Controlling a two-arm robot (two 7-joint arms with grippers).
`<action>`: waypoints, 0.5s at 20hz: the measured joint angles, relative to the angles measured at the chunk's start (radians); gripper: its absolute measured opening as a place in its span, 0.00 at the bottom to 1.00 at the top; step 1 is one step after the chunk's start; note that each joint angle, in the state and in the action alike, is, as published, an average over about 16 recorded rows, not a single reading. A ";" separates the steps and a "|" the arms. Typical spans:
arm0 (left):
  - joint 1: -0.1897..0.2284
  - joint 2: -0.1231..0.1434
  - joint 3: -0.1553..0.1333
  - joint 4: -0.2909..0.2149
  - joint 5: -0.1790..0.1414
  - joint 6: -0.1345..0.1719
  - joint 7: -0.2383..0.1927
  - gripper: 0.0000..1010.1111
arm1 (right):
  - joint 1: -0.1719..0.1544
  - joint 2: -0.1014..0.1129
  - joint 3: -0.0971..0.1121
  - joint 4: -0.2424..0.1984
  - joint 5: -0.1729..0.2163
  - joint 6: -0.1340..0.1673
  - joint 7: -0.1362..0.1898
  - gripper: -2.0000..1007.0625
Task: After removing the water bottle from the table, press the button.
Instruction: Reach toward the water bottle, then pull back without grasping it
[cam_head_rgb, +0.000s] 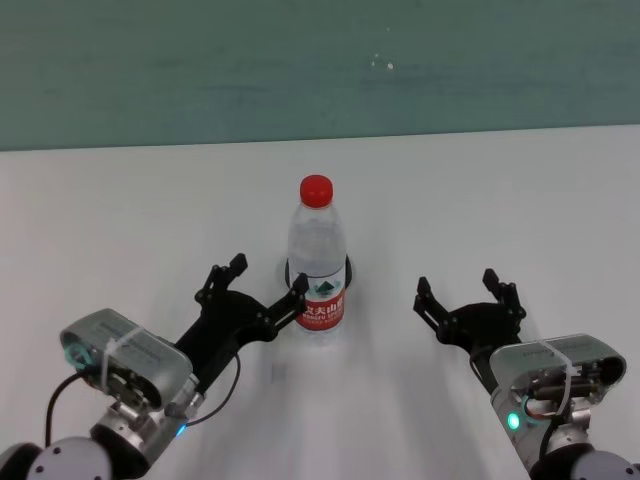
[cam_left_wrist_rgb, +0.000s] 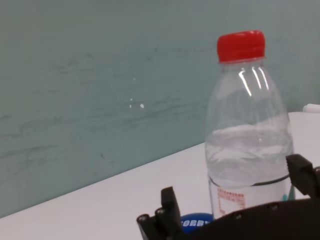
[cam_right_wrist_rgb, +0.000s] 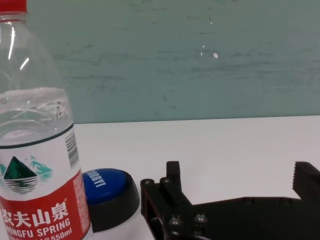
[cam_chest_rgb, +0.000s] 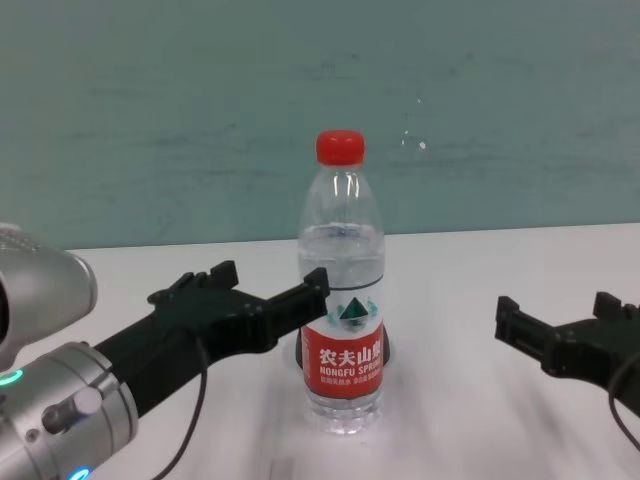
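Observation:
The water bottle (cam_head_rgb: 318, 270) stands upright in the middle of the white table (cam_head_rgb: 120, 220). It has a red cap and a red-and-white label. The blue button (cam_right_wrist_rgb: 107, 187) on its black base sits right behind the bottle, mostly hidden in the head view. My left gripper (cam_head_rgb: 267, 277) is open just left of the bottle, holding nothing. One of its fingertips (cam_head_rgb: 298, 288) is at the bottle's side; I cannot tell if it touches. My right gripper (cam_head_rgb: 457, 285) is open and holds nothing. It hovers apart from the bottle, to its right.
A teal wall (cam_head_rgb: 320, 60) rises behind the table's far edge. Bare white tabletop spreads to both sides of the bottle and between the two arms.

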 joint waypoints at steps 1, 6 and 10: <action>-0.003 0.000 0.002 0.002 0.000 0.001 0.000 0.99 | 0.000 0.000 0.000 0.000 0.000 0.000 0.000 0.99; -0.015 -0.002 0.009 0.013 0.000 0.003 -0.002 0.99 | 0.000 0.000 0.000 0.000 0.000 0.000 0.000 0.99; -0.020 -0.003 0.012 0.016 0.001 0.004 -0.001 0.99 | 0.000 0.000 0.000 0.000 0.000 0.000 0.000 0.99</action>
